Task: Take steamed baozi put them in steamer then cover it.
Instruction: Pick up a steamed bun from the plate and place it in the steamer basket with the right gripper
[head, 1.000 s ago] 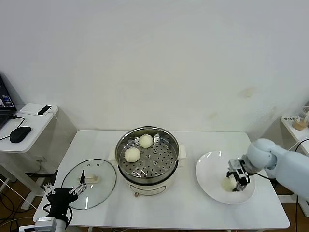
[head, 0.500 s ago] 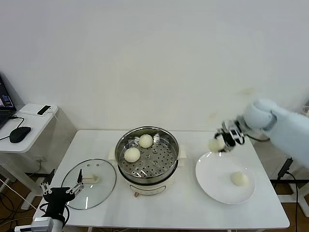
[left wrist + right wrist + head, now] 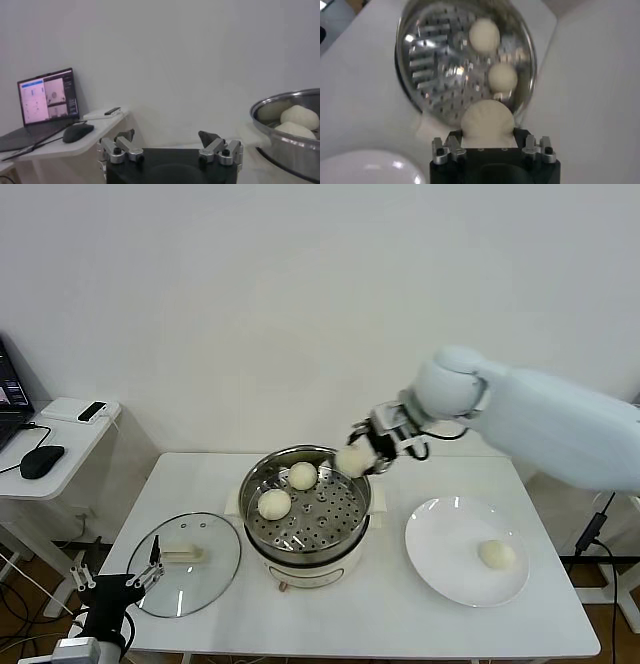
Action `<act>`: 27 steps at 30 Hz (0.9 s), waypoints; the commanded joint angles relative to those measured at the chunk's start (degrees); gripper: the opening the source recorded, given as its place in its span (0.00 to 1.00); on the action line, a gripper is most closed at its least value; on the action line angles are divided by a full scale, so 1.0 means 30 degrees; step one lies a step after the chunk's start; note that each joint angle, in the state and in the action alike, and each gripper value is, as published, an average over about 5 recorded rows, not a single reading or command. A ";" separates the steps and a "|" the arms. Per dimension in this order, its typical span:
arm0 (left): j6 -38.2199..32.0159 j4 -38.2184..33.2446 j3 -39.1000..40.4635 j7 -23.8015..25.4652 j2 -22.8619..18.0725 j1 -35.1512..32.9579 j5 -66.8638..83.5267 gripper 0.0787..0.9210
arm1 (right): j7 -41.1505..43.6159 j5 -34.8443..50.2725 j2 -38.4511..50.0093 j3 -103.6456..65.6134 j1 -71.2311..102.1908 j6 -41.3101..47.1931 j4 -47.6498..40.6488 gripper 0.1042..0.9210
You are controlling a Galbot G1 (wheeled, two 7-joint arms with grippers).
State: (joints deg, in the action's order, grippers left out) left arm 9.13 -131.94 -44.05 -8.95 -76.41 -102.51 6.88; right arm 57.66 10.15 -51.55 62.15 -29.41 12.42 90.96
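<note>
Above the steamer's (image 3: 305, 509) far right rim, right gripper (image 3: 368, 446) clamping a baozi (image 3: 353, 460); carrying it over bare perforated tray, clear of the two buns (image 3: 287, 490) inside, lowering before releasing. Left gripper (image 3: 112, 587) idling wide open beside the cover (image 3: 185, 563) at the table's (image 3: 350, 624) near-left corner.

No writing is legible; the laptop screen (image 3: 48, 98) shows only unreadable marks.

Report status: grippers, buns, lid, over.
Right gripper shut on cream-white dough bun above round steel steamer. Left gripper open, idle near clear glass lid. Nothing blocking.
</note>
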 commanded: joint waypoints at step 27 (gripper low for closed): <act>-0.0072 -0.0234 -0.0699 -0.0030 -0.0601 -0.0181 0.0008 0.88 | -0.0133 -0.5192 -0.5063 0.4152 0.0935 -0.7896 -0.1036 0.67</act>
State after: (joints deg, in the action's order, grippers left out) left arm 8.94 -132.69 -46.08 -9.00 -78.23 -103.10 6.90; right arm 56.99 -3.91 -65.39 73.52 -27.30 -8.53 88.15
